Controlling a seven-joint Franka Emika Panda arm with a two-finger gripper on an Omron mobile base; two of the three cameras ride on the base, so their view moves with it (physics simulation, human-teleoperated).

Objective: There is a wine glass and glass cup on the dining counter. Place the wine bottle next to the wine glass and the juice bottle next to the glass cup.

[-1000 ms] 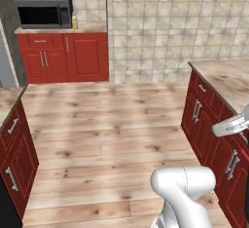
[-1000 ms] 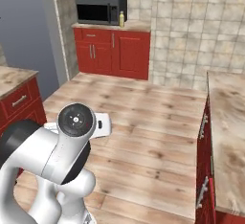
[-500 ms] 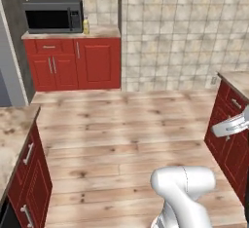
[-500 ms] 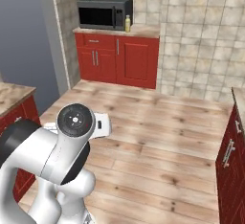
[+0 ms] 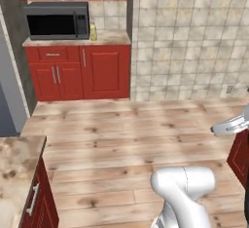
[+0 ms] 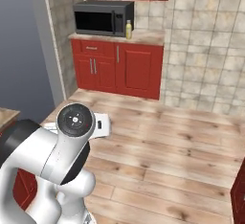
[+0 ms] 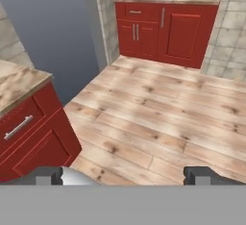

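While the arm stays folded low, gripper (image 7: pixel 123 175) fingers apart, empty | juice bottle (image 6: pixel 128 29) at 12 o'clock beside microwave (image 6: pixel 101 17) | base has swung, cabinets now nearer.

1. We see a black microwave (image 5: pixel 57 20) on a beige counter (image 5: pixel 109 38) over red cabinets (image 5: pixel 104 71).
2. We face a tiled wall (image 5: pixel 194 37).
3. Under us runs a wooden plank floor (image 5: pixel 136 139).

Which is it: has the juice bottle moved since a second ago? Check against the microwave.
No. The juice bottle still stands beside the microwave; only the camera moved.
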